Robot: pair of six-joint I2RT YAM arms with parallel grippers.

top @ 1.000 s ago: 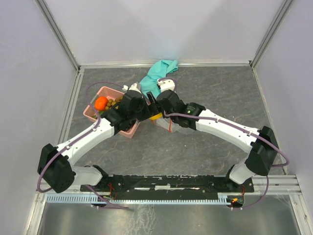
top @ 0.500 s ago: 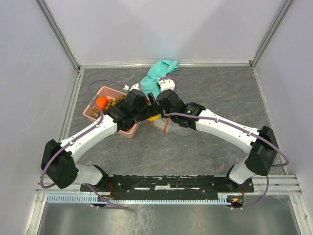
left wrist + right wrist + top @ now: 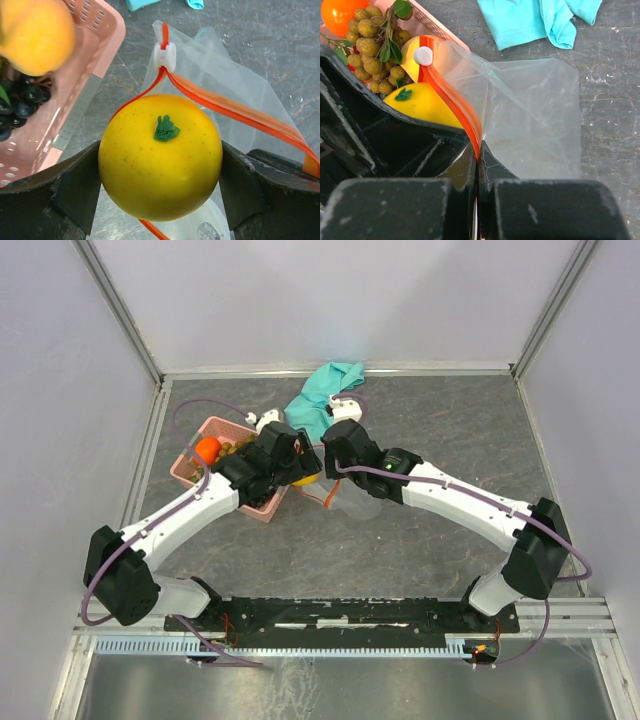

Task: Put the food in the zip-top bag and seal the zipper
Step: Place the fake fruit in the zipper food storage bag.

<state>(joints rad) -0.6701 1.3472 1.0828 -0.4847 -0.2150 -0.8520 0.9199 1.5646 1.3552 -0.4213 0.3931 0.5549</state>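
Note:
My left gripper is shut on a round yellow fruit with a green stem mark, held at the open mouth of the clear zip-top bag. My right gripper is shut on the bag's red-orange zipper strip and holds that edge up; the white slider sits at its far end. In the top view the two grippers meet at the bag right of the pink basket. An orange fruit and brown berries with leaves lie in the basket.
A teal cloth lies behind the bag near the back wall. The pink basket's rim is close on the left of the held fruit. Grey table all round, metal frame rails at the edges.
My left gripper has carried the yellow fruit a little leftward, still at the bag's mouth. My right gripper has shifted the bag's zipper edge slightly.

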